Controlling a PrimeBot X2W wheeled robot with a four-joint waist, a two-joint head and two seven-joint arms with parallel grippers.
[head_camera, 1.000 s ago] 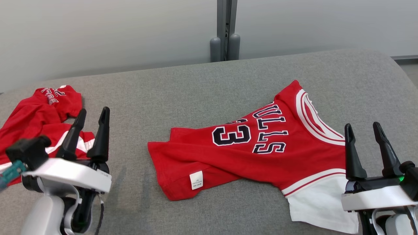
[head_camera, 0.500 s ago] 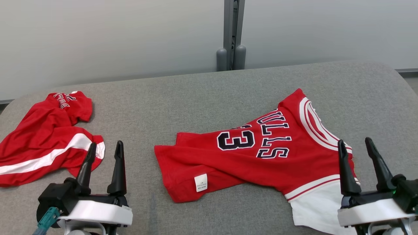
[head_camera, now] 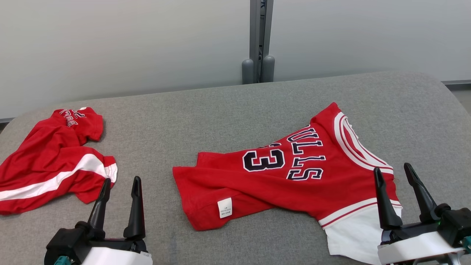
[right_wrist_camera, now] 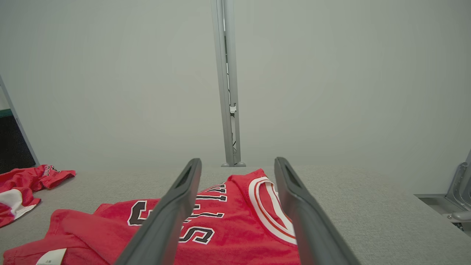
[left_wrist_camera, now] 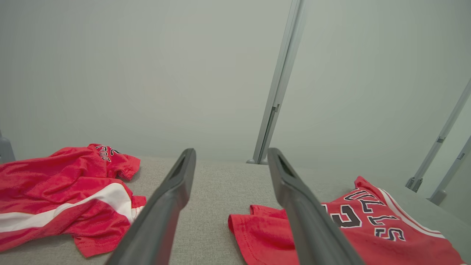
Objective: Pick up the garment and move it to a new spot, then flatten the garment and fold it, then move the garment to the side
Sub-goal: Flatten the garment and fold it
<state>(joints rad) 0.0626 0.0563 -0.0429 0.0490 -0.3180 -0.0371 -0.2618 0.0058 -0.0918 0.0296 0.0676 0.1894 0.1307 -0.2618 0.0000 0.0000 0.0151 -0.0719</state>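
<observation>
A red jersey (head_camera: 294, 176) with "BULLS 33" lettering and a white sleeve lies loosely spread on the grey padded table (head_camera: 206, 110), centre right. It also appears in the left wrist view (left_wrist_camera: 368, 228) and the right wrist view (right_wrist_camera: 228, 206). My left gripper (head_camera: 121, 179) hovers open and empty at the lower left, apart from the jersey's hem. My right gripper (head_camera: 392, 168) is open and empty at the lower right, just beside the jersey's white sleeve. In the wrist views, the left gripper (left_wrist_camera: 231, 151) and the right gripper (right_wrist_camera: 237, 161) hold nothing.
A second red garment (head_camera: 55, 162) with a white stripe lies crumpled at the table's left end, also seen as a red heap (left_wrist_camera: 66, 191) from the left wrist. A grey post (head_camera: 259, 36) stands against the pale wall behind the table. The table's right end curves down.
The head camera has tilted, shifting the whole picture. My left gripper has drawn back from beside the left garment toward the near edge; the right gripper sits slightly lower. Both garments lie as before.
</observation>
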